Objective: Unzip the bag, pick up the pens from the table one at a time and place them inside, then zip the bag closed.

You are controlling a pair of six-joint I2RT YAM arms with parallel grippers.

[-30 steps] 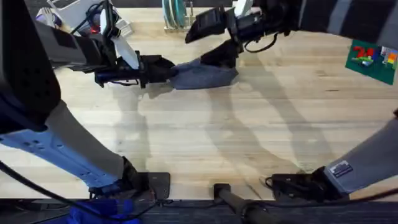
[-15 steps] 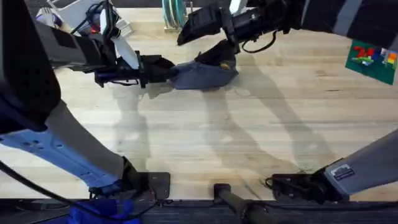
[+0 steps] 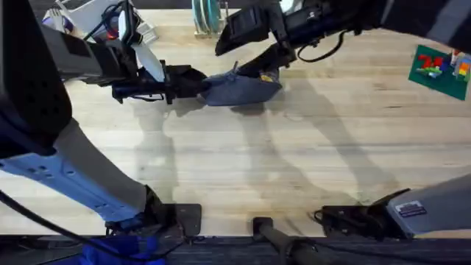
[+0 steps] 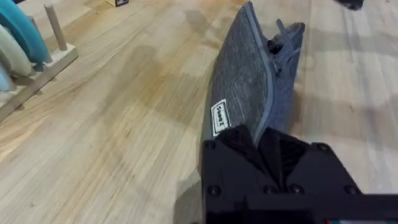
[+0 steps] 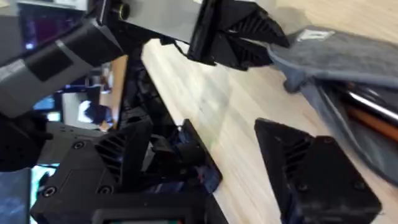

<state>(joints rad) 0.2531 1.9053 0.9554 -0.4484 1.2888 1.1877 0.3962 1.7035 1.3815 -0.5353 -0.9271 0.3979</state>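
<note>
The bag (image 3: pixel 239 90) is held up far back just above the tabletop (image 3: pixel 294 162), the left hand (image 4: pixel 268 144) clenched on its end. Pens (image 5: pixel 373 112) sit inside. The right hand (image 5: pixel 211 149), released, should pull the zip steadily along while that end stays pinned.

1 bag (image 3: pixel 239 88), 2 pens (image 5: pixel 367 112) inside, 2 grippers.

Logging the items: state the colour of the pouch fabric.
Blue-grey fabric bag with a small white label; clearest in the left wrist view.
</note>
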